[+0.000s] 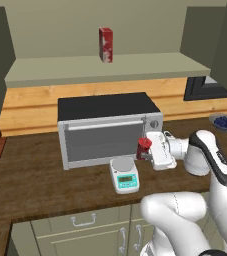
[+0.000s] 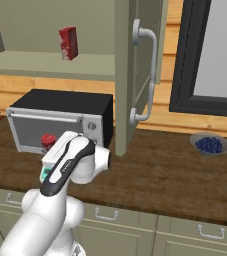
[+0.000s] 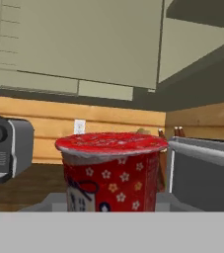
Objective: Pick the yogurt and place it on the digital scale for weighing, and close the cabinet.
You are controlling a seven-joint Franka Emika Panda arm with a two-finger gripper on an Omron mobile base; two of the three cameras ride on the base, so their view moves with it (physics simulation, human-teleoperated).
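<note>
The gripper (image 1: 143, 149), clenched on the upright yogurt (image 1: 144, 145), hangs just right of and above the digital scale (image 1: 123, 175), whose plate lies down-left, slightly nearer.

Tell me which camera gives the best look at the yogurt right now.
The hand view: the yogurt is close up, with its red lid and flowered side plain. The left base view shows it small, held in the pincer above the digital scale. The right base view shows little beyond its lid behind the arm.
</note>
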